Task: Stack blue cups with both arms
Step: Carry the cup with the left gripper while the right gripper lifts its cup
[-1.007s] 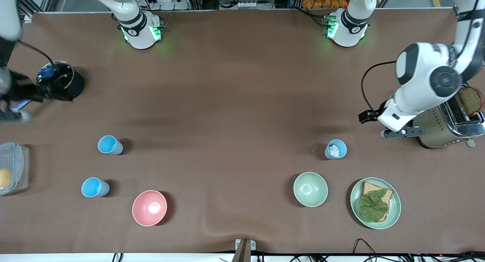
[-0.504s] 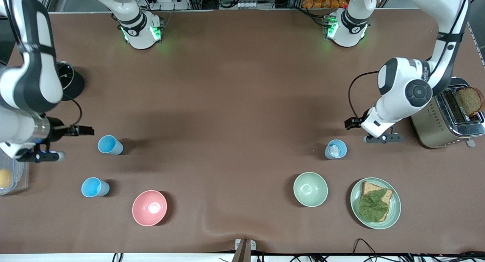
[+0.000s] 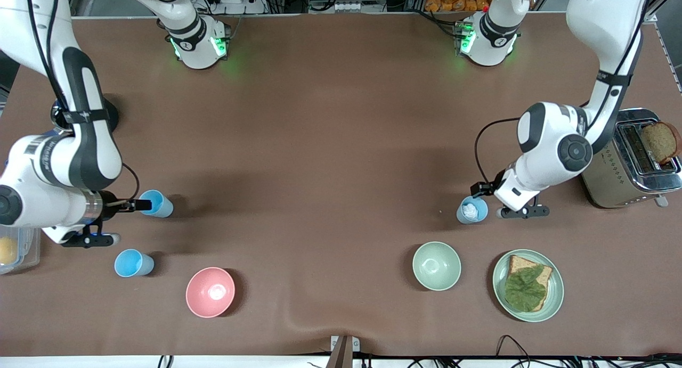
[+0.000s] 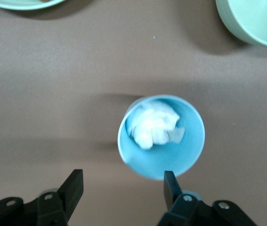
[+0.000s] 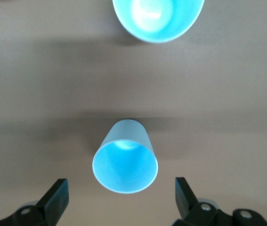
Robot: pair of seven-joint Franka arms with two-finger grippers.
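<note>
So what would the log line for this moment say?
left gripper open by cup with wad | right gripper open by empty cup

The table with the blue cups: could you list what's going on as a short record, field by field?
Right gripper: open, beside the empty blue cup at the right arm's end of the table
Left gripper: open, beside the cup with white stuff inside
Third blue cup: empty, upright, nearer the front camera than the right gripper's cup
Stacking: not yet begun, all three cups stand apart
Bowls: pink bowl, green bowl
Other: plate with bread and a leaf, toaster
</note>
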